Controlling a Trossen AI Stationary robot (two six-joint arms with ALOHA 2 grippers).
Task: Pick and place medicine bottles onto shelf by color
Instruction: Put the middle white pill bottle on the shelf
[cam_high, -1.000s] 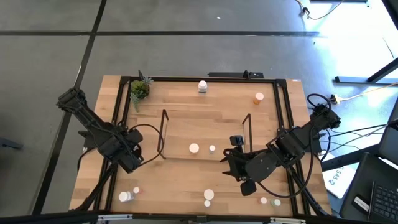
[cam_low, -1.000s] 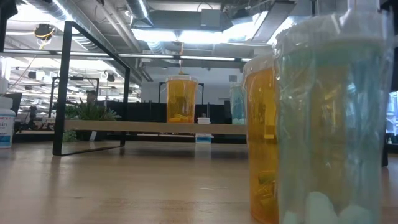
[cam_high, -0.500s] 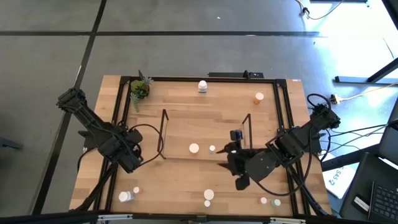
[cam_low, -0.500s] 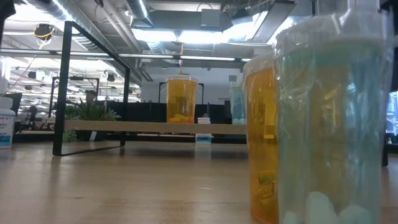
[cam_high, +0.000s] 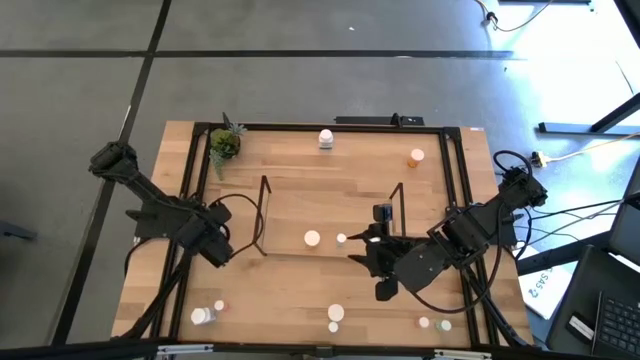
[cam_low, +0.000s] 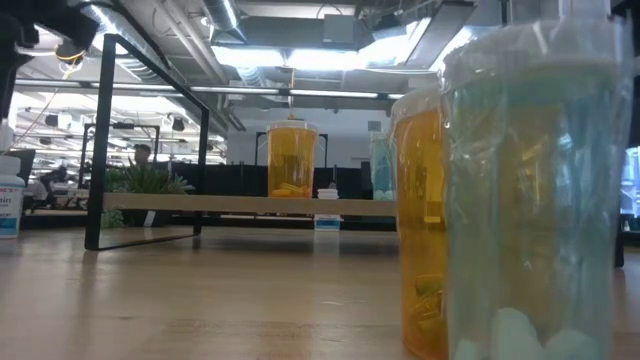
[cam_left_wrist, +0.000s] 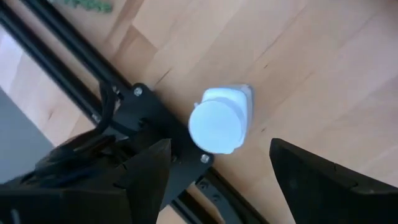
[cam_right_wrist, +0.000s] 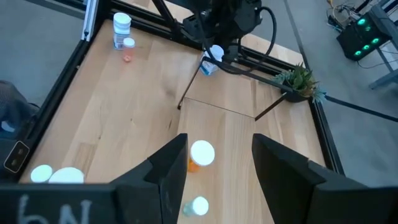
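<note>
Fingers (cam_left_wrist: 146, 177) of the left gripper (cam_left_wrist: 217, 177) stand wide apart, one on each side of a small white-capped bottle with a white body (cam_left_wrist: 219, 121) that they do not yet touch; that spread looks set for a drop over the cap. This bottle stands upright on the light wood tabletop (cam_left_wrist: 323, 68), close against the black frame rail (cam_left_wrist: 74, 68) edging its left side, so any approach has to clear the rail.

On the other arm, the right gripper (cam_right_wrist: 214, 165) also has its fingers open and empty. It hangs over the low black-wire shelf with a pale wood surface (cam_high: 330, 215), just beside two bottles standing there: an orange-bodied, white-capped bottle (cam_right_wrist: 200, 154) and a smaller teal one (cam_right_wrist: 198, 206) next to it. In the level view the orange bottle (cam_low: 291, 158) stands upright on the shelf board, which suggests sorting has begun.

More bottles wait well apart on the tabletop: a white one (cam_high: 325, 138) near the far edge, an orange one (cam_high: 416, 156) at the far right, and small clusters along the near edge (cam_high: 335, 314). A green potted plant (cam_high: 224, 144) sits in the far left corner, clear of both arms.
</note>
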